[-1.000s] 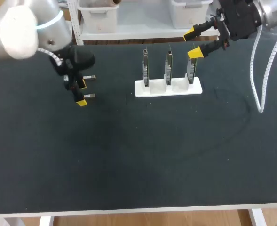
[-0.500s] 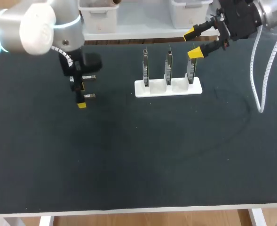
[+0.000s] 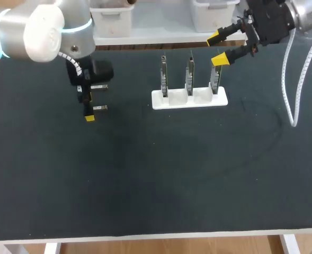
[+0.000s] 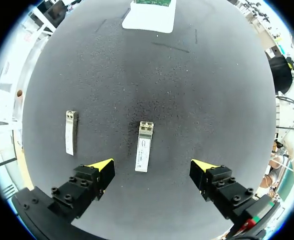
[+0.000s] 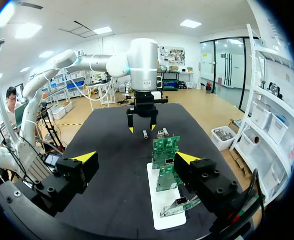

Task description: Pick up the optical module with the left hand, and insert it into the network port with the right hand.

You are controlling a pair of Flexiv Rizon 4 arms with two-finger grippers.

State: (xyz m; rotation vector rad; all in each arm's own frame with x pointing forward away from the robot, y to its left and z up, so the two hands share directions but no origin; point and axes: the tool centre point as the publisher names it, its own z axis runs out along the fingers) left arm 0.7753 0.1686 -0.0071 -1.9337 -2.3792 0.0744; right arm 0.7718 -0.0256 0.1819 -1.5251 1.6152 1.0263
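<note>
Hovering with fingers spread, left gripper (image 4: 151, 165) frames white-labelled optical module (image 4: 144, 146), smaller print illegible

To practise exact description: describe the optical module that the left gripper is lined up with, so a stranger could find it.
On the dark table, left of the white board stand, the left gripper hangs open above two small silver modules lying flat, apart. The target module lies centred ahead of the gap between its fingers; the other module lies outside one finger.

Only the 'intel' logo is legible; the optical module (image 4: 144, 146) bears a white label (image 4: 143, 154) whose other print is too small to read.
</note>
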